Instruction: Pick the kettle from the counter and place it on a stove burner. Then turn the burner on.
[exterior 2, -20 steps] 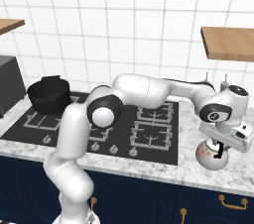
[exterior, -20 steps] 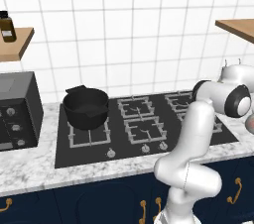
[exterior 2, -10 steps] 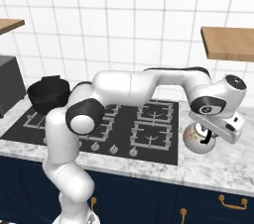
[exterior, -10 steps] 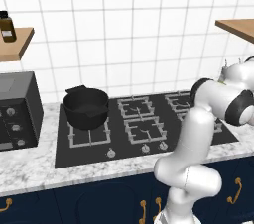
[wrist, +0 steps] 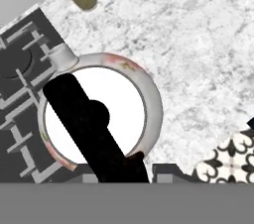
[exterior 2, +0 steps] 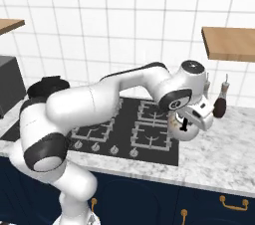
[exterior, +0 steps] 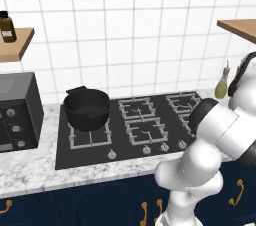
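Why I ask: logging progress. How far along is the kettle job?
Done: the kettle looks picked up, its handle in the tool. In hand: it hangs at the cooktop's right edge. Left: setting it on a stove burner, then turning its knob.

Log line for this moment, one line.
phase: carry | kettle: in gripper, over cooktop's right edge | stove burner: bare | pot: rear-left grate
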Motion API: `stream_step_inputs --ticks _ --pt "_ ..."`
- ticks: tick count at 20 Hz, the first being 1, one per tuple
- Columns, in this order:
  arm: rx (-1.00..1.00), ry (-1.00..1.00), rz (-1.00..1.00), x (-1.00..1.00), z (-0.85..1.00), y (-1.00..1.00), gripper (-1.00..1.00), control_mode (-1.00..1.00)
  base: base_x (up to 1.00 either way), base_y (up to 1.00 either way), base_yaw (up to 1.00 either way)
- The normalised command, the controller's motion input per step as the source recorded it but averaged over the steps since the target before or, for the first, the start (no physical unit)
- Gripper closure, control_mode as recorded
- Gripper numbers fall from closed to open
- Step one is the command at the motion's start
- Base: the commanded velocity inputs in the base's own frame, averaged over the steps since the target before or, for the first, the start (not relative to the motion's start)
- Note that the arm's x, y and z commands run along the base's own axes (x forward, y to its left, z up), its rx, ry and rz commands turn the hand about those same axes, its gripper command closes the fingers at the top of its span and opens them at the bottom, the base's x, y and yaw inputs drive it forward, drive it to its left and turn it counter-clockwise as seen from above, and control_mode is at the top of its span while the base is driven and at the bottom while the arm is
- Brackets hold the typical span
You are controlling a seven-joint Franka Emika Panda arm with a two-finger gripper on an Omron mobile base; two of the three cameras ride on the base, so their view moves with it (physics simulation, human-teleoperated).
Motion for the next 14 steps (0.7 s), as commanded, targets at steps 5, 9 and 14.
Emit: stream_step_inputs --ticks 5,9,14 --pt "-0.04 0.22 -0.08 0.31 0.04 1.0 1.0 -1.0 0.0 0.0 0.0" --pt "0.08 0.29 -0.02 0.56 -0.02 0.85 1.0 -1.0 0.0 0.0 0.0" --pt "0.02 0.04 0.0 0.19 -0.01 0.05 1.0 -1.0 0.0 0.0 0.0"
